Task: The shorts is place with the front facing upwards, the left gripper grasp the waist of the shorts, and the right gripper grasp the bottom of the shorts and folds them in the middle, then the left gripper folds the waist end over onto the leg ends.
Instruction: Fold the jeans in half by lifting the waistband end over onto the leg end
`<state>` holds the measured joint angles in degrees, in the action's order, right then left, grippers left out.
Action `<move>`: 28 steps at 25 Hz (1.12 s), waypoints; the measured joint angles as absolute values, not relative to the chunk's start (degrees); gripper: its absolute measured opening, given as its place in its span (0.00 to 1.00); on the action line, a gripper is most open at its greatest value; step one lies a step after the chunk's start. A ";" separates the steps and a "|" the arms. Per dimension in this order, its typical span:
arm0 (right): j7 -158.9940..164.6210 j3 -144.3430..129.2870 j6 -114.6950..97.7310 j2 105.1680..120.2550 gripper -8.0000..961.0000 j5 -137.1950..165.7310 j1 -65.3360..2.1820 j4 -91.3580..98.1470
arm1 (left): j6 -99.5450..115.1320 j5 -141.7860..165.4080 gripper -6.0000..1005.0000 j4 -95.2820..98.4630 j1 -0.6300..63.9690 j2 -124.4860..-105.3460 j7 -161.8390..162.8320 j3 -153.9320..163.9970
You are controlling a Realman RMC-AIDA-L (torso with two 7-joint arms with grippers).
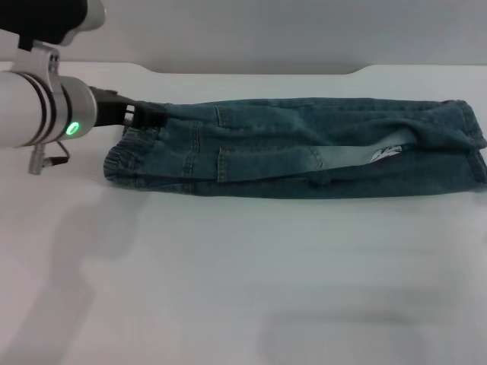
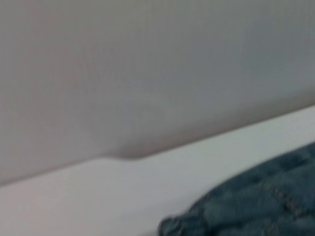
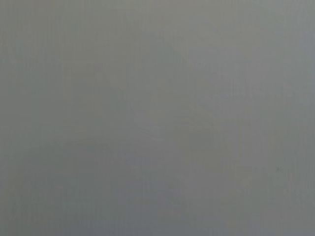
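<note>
Denim lies in a long narrow band across the white table [image 1: 228,289]: the shorts [image 1: 304,152] are already doubled lengthwise, one leg stacked on the other, which is why I see a single strip with the gathered waist [image 1: 129,156] at my left end and the leg ends [image 1: 472,144] at my far right. A pale label or lining strip shows through the middle of the fold.

My left gripper [image 1: 144,116] is at the far corner of the waistband, its black tip over the cloth. I judge it is placed there because the remaining step is to carry the waist end over onto the hems, and that corner gives the cleanest hold. Whether its fingers are clamped on the denim or just resting against it, I cannot tell; the tip merges with the dark fabric, and the left wrist camera shows only a patch of denim [image 2: 256,201] and the table edge.

My right gripper is out of sight; its wrist camera sees nothing but plain grey, so I cannot tell what that arm or its gripper is doing.
</note>
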<state>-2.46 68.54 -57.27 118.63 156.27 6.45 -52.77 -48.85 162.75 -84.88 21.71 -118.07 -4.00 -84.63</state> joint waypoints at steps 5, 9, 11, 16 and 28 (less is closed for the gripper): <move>-2.46 68.57 -56.80 118.67 0.34 156.27 6.35 -53.29 | -59.09 162.81 0.83 -84.63 24.76 -117.95 -4.29 -87.85; -2.65 68.57 -54.80 118.82 0.50 156.28 5.20 -53.13 | -63.06 162.85 0.83 -82.54 26.52 -117.92 -4.50 -89.21; -2.67 68.84 -52.69 118.91 0.59 156.27 4.48 -53.19 | -64.77 162.87 0.83 -80.95 27.67 -117.92 -4.60 -90.07; -2.48 69.64 -48.02 118.92 0.77 156.27 2.64 -53.46 | -66.49 162.87 0.83 -78.85 29.36 -117.95 -4.69 -90.80; -2.89 69.22 -48.23 118.91 0.77 156.42 2.20 -52.22 | -67.61 162.61 0.82 -72.43 33.64 -117.95 -4.82 -90.81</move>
